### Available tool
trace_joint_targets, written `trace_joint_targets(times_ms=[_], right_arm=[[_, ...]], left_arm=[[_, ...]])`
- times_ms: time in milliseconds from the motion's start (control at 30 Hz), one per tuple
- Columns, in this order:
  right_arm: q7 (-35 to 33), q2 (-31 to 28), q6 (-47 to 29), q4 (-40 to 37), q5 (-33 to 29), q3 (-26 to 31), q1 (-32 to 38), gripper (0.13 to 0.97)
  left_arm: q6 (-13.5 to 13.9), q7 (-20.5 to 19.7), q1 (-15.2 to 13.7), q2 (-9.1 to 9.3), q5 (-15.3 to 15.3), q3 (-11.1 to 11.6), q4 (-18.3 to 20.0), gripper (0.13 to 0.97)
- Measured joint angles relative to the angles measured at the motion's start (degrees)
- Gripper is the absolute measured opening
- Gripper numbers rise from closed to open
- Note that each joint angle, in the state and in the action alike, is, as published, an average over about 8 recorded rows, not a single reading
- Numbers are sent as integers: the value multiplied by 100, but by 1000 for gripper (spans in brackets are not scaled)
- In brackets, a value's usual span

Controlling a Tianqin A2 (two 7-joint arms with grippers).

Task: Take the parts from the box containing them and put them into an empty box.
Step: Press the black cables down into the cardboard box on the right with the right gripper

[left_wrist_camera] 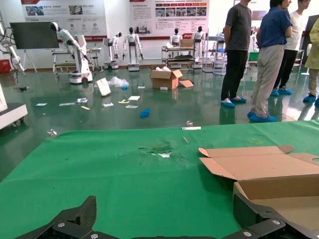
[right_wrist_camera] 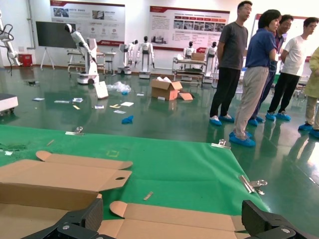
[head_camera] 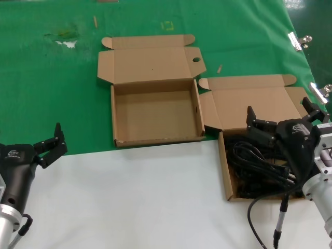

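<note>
Right tool (head_camera: 282, 118) over tangled black cords (head_camera: 254, 168)

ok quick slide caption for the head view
Open right gripper above the box of power cords; empty box beside it.

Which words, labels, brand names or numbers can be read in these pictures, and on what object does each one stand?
Nothing can be read for certain.
White logo on the left gripper: too small to read.
White logo on the right gripper: too small to read.
Wall posters behind the people: printed text, too blurred to read.
Both cardboard boxes: no printing visible.
</note>
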State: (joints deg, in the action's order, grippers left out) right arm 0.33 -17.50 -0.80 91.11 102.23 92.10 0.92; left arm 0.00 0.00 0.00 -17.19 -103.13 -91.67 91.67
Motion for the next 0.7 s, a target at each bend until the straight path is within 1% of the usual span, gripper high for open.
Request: trace_joint_targets(times_ms=[700], right_arm=[[0, 0, 0, 0, 0, 0, 0, 966]], left_arm=[[0, 0, 0, 0, 0, 0, 0, 966]])
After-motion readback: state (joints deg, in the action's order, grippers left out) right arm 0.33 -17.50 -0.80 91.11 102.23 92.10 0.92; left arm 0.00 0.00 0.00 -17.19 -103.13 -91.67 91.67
